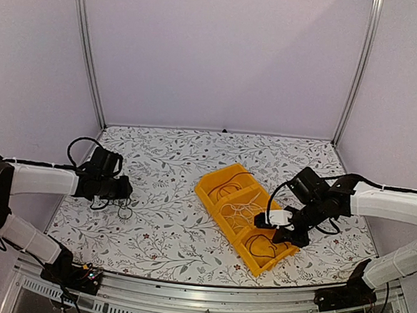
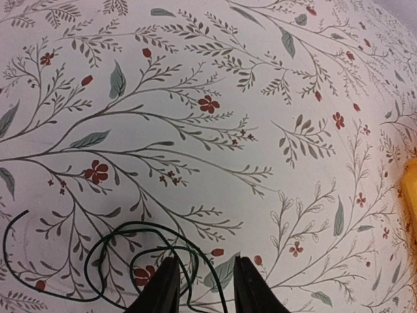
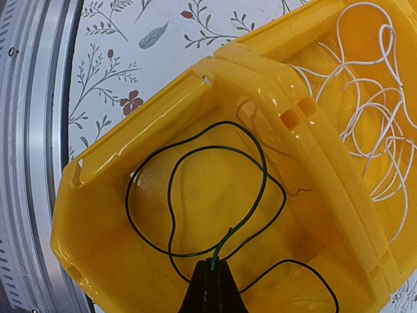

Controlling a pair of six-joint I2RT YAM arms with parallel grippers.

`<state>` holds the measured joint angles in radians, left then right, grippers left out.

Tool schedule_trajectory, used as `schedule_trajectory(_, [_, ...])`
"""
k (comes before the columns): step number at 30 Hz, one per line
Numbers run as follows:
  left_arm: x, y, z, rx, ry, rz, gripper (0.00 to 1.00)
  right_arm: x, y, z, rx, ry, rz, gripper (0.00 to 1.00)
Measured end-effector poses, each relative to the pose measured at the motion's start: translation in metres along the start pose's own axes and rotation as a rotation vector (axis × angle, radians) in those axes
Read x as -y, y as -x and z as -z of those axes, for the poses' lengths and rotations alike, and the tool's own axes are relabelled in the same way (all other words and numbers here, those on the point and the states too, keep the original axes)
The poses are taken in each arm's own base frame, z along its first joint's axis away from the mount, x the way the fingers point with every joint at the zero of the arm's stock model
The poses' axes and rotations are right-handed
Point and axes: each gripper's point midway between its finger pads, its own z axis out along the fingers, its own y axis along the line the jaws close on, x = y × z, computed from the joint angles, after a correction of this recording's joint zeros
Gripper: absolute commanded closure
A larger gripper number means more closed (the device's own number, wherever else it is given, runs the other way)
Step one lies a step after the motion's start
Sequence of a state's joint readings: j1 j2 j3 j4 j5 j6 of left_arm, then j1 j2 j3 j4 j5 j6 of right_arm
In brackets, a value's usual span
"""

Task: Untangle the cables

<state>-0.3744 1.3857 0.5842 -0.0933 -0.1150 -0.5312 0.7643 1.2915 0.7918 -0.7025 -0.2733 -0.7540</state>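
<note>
Progress looks well along: yellow tray (image 1: 200, 188) already holds separated cables, one per compartment. White cable (image 3: 365, 98) lies loose in the middle compartment. A third cable (image 1: 228, 181) sits in the far compartment, colour hard to call from the top view. Dark cable (image 3: 225, 122) loops inside the near compartment.

Your right end effector (image 3: 214, 267) is pressed together, pinching one end of that dark cable just above the compartment floor. The rest of it curls in two loose loops ahead of the tips, all inside the walls.

What's left, by my read: release that one, then deal with the black cable (image 2: 130, 225), which lies out on the tabletop (image 2: 215, 163), well apart from the tray on the left side. It sits in a couple of overlapping loops, with a free tail curving off to the left in the wrist view.

Your left end effector (image 2: 207, 264) is spread and low over it. One strand runs down between the fingers, the gap much wider than the strand. No grip is visible there.
</note>
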Motion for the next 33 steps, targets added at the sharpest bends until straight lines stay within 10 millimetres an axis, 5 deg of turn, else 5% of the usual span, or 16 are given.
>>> schedule_trajectory(4, [0.007,0.008,0.008,0.026,-0.036,0.002,0.79,0.000,0.005,-0.013,-0.009,0.065,-0.009,0.98])
schedule_trajectory(7, [0.012,0.011,0.014,0.039,-0.068,0.003,0.78,0.003,0.016,-0.015,0.001,0.097,-0.013,0.75])
schedule_trajectory(14, [0.020,0.035,0.043,0.112,-0.104,0.014,0.61,0.017,0.051,0.021,0.053,0.125,0.034,0.50])
schedule_trajectory(19, [0.010,0.061,0.058,0.155,-0.053,0.077,0.64,0.033,0.086,0.064,0.134,0.063,0.104,0.48])
schedule_trajectory(23, [-0.016,0.058,0.053,0.108,0.024,0.165,0.70,0.047,0.102,0.079,0.176,0.017,0.108,0.50])
schedule_trajectory(28, [-0.048,0.027,0.045,-0.020,0.152,0.277,0.64,0.072,0.114,0.072,0.207,-0.016,0.039,0.50])
schedule_trajectory(33, [-0.079,0.016,0.047,-0.059,0.253,0.364,0.63,0.080,0.123,0.061,0.240,-0.004,-0.021,0.50])
